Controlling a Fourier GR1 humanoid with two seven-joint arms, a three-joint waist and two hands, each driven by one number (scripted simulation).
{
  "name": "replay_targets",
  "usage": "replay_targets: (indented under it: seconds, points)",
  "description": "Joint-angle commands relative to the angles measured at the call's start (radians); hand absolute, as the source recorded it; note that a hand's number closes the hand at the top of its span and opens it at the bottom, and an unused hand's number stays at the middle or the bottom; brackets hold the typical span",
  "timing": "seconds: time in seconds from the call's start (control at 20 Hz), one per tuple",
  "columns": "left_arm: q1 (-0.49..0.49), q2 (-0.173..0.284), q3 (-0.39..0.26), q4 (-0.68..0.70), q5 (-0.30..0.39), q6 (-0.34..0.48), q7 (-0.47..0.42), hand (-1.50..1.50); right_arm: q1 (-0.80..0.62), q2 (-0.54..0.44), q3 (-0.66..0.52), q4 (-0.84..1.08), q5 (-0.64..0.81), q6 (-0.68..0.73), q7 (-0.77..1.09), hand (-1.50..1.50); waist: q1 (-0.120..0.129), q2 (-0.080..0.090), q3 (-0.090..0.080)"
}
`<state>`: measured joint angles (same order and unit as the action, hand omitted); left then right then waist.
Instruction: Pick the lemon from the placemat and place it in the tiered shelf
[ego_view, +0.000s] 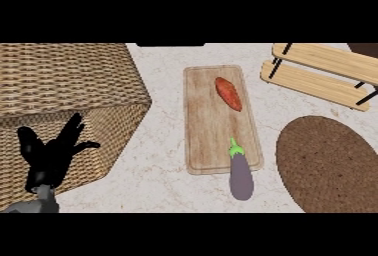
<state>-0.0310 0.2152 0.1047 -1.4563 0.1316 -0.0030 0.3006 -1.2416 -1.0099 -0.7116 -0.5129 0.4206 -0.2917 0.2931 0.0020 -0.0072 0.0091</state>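
Observation:
The brown round placemat (327, 165) lies at the right of the counter with nothing showing on it. No lemon shows anywhere in the head view. The wooden tiered shelf (325, 70) with black struts stands at the back right. My left hand (50, 152) rests open at the lower left, fingers up, in front of the wicker basket. My right hand does not show.
A large wicker basket (66, 85) fills the left side. A wooden cutting board (210, 125) lies in the middle with an orange-red sweet potato (229, 93) on it. A purple eggplant (240, 172) lies across the board's near right corner.

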Motion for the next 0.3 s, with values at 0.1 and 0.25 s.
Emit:
replay_targets:
  seconds: [0.1, 0.25]
  points:
    - [0.017, -0.058, -0.034, 0.052, -0.024, 0.024, 0.001, 0.0, 0.113, -0.12, -0.097, 0.012, -0.12, 0.173, -0.054, -1.5, -0.011, 0.008, -0.008]
    - [0.008, -0.068, -0.036, 0.08, -0.028, 0.022, -0.007, 0.0, 0.185, -0.189, -0.139, 0.025, -0.16, 0.256, -0.074, -1.5, -0.019, 0.009, -0.008]
